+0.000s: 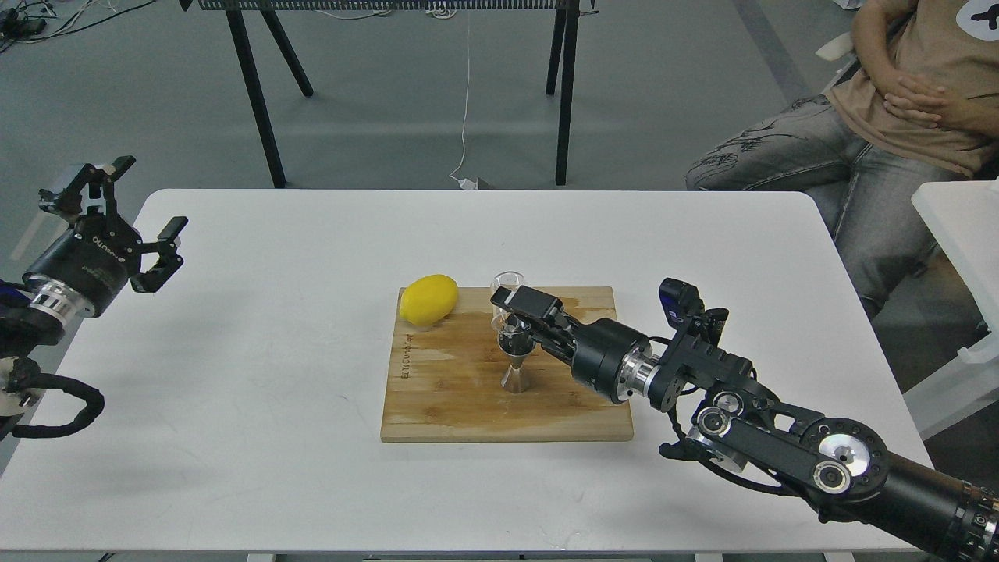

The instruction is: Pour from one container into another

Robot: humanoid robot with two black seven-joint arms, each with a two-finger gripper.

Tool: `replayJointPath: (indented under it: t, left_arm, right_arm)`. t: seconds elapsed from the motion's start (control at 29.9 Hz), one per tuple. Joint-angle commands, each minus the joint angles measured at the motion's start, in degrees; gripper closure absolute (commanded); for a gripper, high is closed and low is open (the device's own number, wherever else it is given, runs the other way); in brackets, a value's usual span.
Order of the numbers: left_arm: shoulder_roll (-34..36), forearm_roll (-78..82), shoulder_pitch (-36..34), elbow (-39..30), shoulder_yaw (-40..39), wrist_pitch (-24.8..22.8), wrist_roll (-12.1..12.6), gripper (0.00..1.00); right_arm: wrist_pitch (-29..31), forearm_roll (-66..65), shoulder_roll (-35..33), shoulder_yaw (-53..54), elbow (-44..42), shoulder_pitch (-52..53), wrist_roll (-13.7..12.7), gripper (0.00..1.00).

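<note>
The clear glass cup [506, 294] hangs tilted just above the steel jigger [516, 361], held by my right gripper [517, 312], which is shut on it. The jigger stands upright near the middle of the wooden cutting board [468, 406]; its upper cone is partly hidden behind the gripper's fingers. My left gripper [129, 211] hovers open and empty over the table's far left edge, far from the board.
A yellow lemon [428, 297] lies on the board's back-left corner. The white table [273, 437] carries the board. A seated person [897, 109] is at the back right, and black table legs [257, 94] stand behind.
</note>
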Motion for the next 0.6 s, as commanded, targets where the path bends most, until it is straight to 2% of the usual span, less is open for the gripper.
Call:
replayJointPath:
  t: [0.0, 0.57]
  left_arm:
    - [0.01, 0.01, 0.00, 0.00, 0.00, 0.00, 0.00, 0.01]
    - [0.01, 0.01, 0.00, 0.00, 0.00, 0.00, 0.00, 0.01]
  right_arm:
    - [0.00, -0.11, 0.04, -0.12, -0.11, 0.24, 0.22, 0.57]
    - [0.00, -2.31, -0.22, -0.12, -0.55, 0.32, 1.01, 0.57]
